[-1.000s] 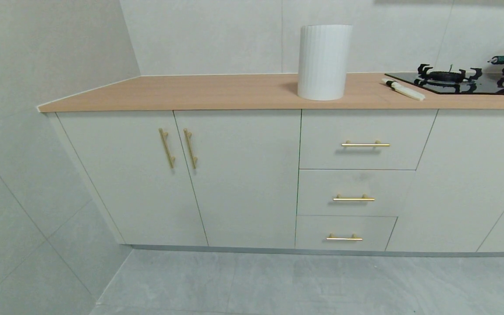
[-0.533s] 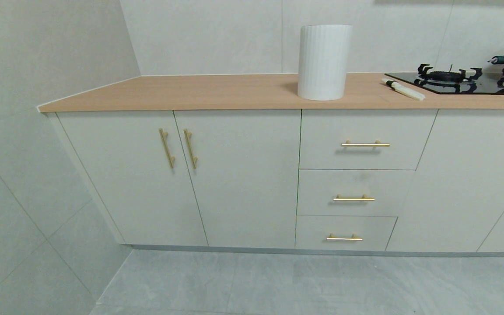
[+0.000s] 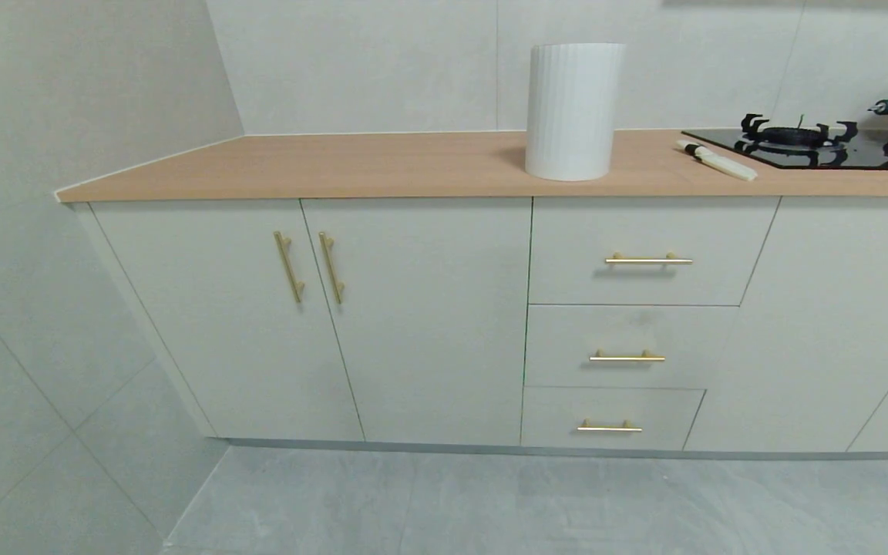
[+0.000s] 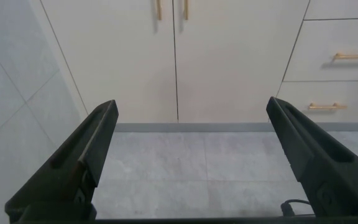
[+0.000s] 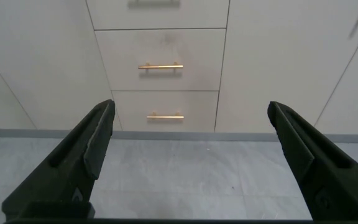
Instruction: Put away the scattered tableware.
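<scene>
- Lying flat on the wooden countertop [image 3: 351, 163], a pale, slender utensil [image 3: 716, 159] with a dark band near its far end sits to the right of the white ribbed cylinder [image 3: 573, 112], apart from it. What kind of utensil it is cannot be told.
- The white ribbed cylinder stands upright on the countertop, close to the front edge.
- Past the utensil from the cylinder, a black glass hob [image 3: 837, 158] is set into the countertop, its near corner just beside the utensil. A dark burner grate [image 3: 797, 131] sits on the hob.
- Straight below the cylinder, three drawers are stacked: the top drawer [image 3: 648, 227], the middle drawer [image 3: 629, 331] and the bottom drawer [image 3: 610, 405]. All are closed, each with a horizontal brass bar handle.
- Below the cylinder and to its left, the left cabinet door [image 3: 205, 339] and the right cabinet door [image 3: 428, 308] are closed, their upright brass handles side by side where the doors meet.
- The left gripper [image 4: 191, 104] hangs low, well below the cylinder and to its left, in front of the cabinet doors and over the grey floor tiles [image 4: 185, 168]. Its fingers are spread wide with nothing between them.
- The right gripper [image 5: 191, 106] hangs low, well below the cylinder, facing the middle and bottom drawers. Its fingers are likewise spread wide and hold nothing.
</scene>
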